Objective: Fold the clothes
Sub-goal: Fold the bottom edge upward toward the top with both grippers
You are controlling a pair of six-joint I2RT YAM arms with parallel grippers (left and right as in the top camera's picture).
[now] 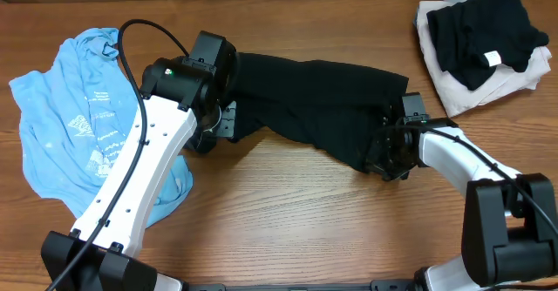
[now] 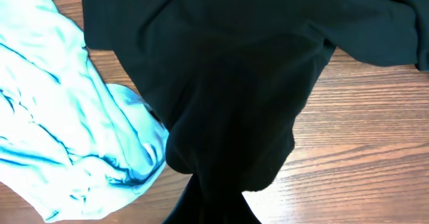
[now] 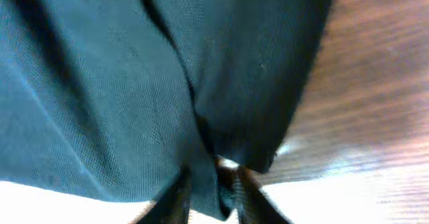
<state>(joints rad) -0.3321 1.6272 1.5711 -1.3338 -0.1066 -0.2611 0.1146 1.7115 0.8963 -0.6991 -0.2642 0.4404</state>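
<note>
A large black garment (image 1: 314, 99) lies stretched across the middle of the table between my two grippers. My left gripper (image 1: 220, 121) is shut on its left end; in the left wrist view the black cloth (image 2: 228, 83) hangs bunched from the jaws and hides the fingers. My right gripper (image 1: 384, 156) is closing on the garment's right end; in the right wrist view the fingers (image 3: 211, 184) straddle a fold of the black cloth (image 3: 134, 83). A light-blue T-shirt (image 1: 74, 125) with white print lies crumpled at the left and also shows in the left wrist view (image 2: 60, 117).
A stack of folded clothes (image 1: 484, 43), a black piece on top of a pale one, sits at the back right corner. Bare wooden table (image 1: 296, 213) lies in front of the black garment.
</note>
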